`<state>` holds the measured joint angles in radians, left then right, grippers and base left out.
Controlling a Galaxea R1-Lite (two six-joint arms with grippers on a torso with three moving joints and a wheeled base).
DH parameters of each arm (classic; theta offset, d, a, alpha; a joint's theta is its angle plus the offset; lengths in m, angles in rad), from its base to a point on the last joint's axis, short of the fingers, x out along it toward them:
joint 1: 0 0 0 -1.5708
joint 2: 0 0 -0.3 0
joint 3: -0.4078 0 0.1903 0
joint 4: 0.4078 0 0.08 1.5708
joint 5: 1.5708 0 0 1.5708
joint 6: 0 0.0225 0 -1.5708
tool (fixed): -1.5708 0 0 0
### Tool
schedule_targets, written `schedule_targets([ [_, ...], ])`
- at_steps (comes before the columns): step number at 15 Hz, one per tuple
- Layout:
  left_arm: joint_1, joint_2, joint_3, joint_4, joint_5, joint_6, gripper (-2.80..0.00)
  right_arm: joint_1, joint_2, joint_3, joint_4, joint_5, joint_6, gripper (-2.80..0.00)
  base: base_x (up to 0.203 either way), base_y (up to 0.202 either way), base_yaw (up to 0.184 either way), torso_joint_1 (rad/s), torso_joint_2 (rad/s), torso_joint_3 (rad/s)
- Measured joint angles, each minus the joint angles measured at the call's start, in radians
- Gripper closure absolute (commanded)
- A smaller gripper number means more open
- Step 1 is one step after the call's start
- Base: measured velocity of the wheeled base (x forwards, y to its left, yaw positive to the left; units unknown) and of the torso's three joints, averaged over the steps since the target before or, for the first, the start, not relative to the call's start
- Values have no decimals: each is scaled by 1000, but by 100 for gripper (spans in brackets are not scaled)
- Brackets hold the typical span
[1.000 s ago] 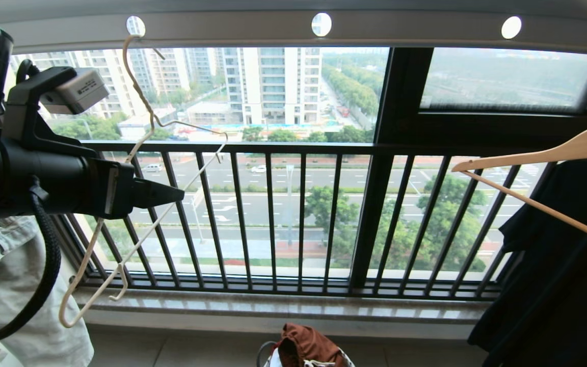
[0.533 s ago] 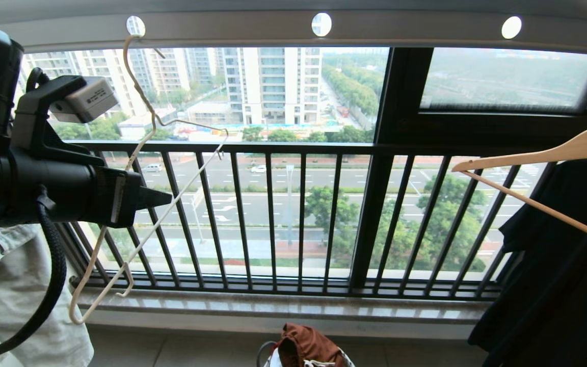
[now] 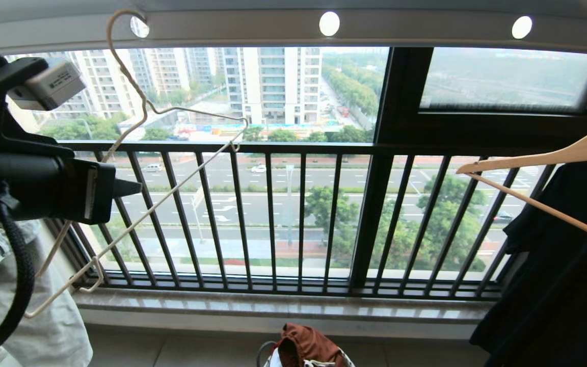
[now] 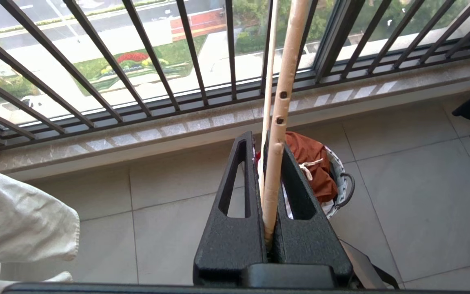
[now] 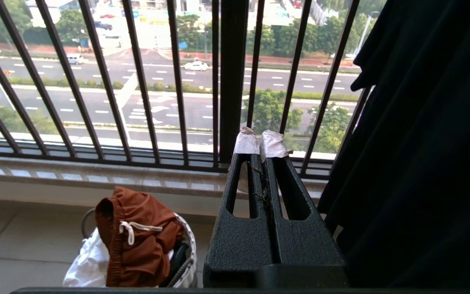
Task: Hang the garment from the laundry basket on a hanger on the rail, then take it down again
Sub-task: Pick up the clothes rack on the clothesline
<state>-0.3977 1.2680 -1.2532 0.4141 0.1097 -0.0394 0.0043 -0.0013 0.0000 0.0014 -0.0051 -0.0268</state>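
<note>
the rail (image 3: 293, 28), a long grey bar with round holes, runs across the top of the head view; the hanger (image 3: 171, 153), thin and cream-white, hangs under its left part. compared with a second ago the hanger's hook sits higher, up over the rail's top edge and no longer low in its hole, and its lower end has swung left. the left pincer (image 3: 133, 187), open wide a second ago, is now closed on the hanger's sloping arm; the left wrist view shows the cream rod (image 4: 278, 122) clamped between the two black jaws. judged from this, the hanger is being lifted off the rail so that it can be dressed. the laundry basket (image 5: 188, 245) stands on the floor near the sill, low centre, with the garment (image 5: 137, 232), rust-brown shorts with a white drawstring, heaped in it, not yet hung. the right pincer (image 5: 261, 149) is shut and empty, parked near the dark cloth at right.
</note>
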Motion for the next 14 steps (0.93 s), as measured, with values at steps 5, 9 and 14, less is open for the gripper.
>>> schedule_targets([
  [5, -1, -46, -1, 0, 48, 2, 0, 0, 0, 0, 0, 1, 0, 0, 0, 0, 0, 0, 0, 0],
  [9, -1, -100, -2, 2, 59, 0, 0, 0, 0, 0, 0, 1, 0, 0, 0, 0, 0, 0, 0, 0],
  [14, -2, -199, 116, 6, 21, -2, 0, 0, 0, 0, 0, 0, 0, 0, 0, 0, 0, 0, 0, 0],
])
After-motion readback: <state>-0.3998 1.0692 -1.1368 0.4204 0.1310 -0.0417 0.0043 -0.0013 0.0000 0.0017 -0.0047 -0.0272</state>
